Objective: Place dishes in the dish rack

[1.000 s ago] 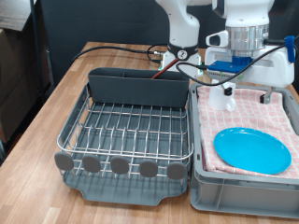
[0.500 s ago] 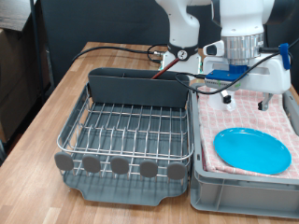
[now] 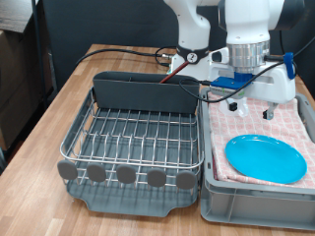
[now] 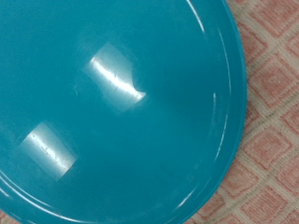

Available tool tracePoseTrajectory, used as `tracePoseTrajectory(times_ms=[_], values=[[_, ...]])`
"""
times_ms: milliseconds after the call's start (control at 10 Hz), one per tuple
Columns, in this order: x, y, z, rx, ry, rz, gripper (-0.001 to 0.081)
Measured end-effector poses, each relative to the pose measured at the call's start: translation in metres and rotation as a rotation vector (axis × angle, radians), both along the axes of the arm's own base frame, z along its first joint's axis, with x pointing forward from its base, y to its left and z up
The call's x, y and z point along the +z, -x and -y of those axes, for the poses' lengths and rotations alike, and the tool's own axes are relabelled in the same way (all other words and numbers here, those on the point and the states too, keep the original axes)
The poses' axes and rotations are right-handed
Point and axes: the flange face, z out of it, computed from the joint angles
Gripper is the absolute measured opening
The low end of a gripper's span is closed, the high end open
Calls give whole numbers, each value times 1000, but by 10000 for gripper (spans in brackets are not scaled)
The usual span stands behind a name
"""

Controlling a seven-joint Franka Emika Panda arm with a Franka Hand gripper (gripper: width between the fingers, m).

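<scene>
The light-blue plate [image 3: 266, 157] lies flat on the pink checked cloth in the grey bin [image 3: 251, 205] at the exterior view's right. It fills the wrist view [image 4: 112, 103]. My gripper [image 3: 252, 108] hangs above the bin, just behind the plate, with its fingers spread and nothing between them. The fingers do not show in the wrist view. The dish rack [image 3: 133, 138], silver wire on a dark tray, stands to the left of the bin and holds no dishes. The white mug stands in the bin behind the gripper, and the wooden spoon's handle sticks out of the utensil compartment.
The rack has a tall grey utensil compartment [image 3: 146, 90] at its back and grey discs [image 3: 126, 175] along its front. Cables [image 3: 128, 51] lie on the wooden table behind it. The table edge runs along the exterior view's left.
The hand has moved down and shifted a little to the exterior view's left above the bin. The plate and the rack have not moved.
</scene>
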Motion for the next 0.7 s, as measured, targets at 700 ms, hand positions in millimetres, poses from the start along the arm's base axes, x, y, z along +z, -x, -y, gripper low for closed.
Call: tracePoseTrajectory(times_ms=[700], values=[[-27,7,1,27,-66,18,803]])
